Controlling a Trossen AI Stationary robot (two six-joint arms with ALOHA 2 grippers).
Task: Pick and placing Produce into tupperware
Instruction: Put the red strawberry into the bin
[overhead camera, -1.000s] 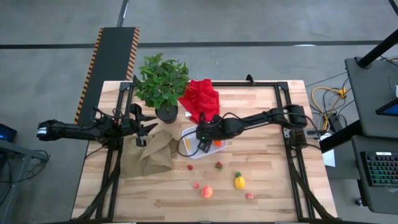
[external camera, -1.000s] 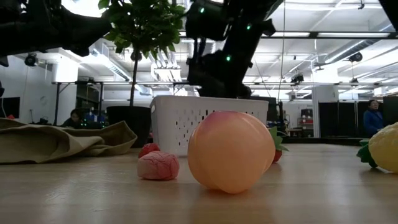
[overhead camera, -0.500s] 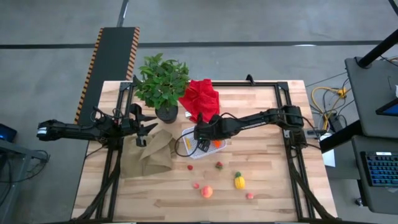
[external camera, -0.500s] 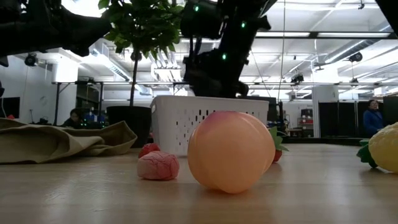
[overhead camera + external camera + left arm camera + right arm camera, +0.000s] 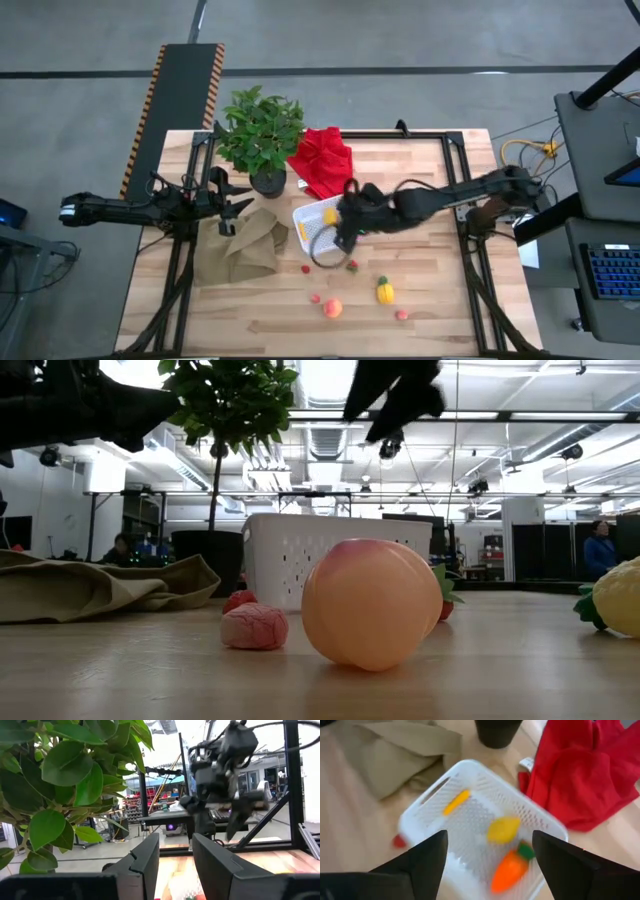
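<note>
High view: tub (image 5: 312, 222) sits mid-worktop, just beside the red cloth (image 5: 322, 162) and brown cloth (image 5: 240, 245). Right wrist view shows three pieces already in it: carrot (image 5: 507, 869), lemon (image 5: 503, 829), and a thin yellow piece (image 5: 456, 802), probably the pepper.

Remaining produce is loose on the bare wood: peach (image 5: 332, 308), yellow fruit (image 5: 385, 292), and berries (image 5: 352, 265) scattered near them, one just beside the tub (image 5: 305, 267).

Handling, my read: all look like hollow plastic toys, so light, stiff, smooth-skinned, not fragile. Round ones will roll or squirt out of a pinch. Take the peach across its widest part, tool coming straight down. Berries are tiny, so close low near the wood. The yellow fruit has a leafy green end (image 5: 586, 606); grip the body, not the leaves.

Right tool (image 5: 345, 232) hangs above the tub's near edge, fingers (image 5: 427, 857) spread and released, nothing between them. Left tool (image 5: 232, 205) waits at the left edge by the plant (image 5: 262, 135), also spread and empty.

Worktop (image 5: 430, 310) is pale butcher-block, flat, low friction, so round pieces will skate if nudged. Black frame rails run along the edges.

Room: grey concrete floor, open workshop with ceiling lights, a person far back at right (image 5: 600, 550).
</note>
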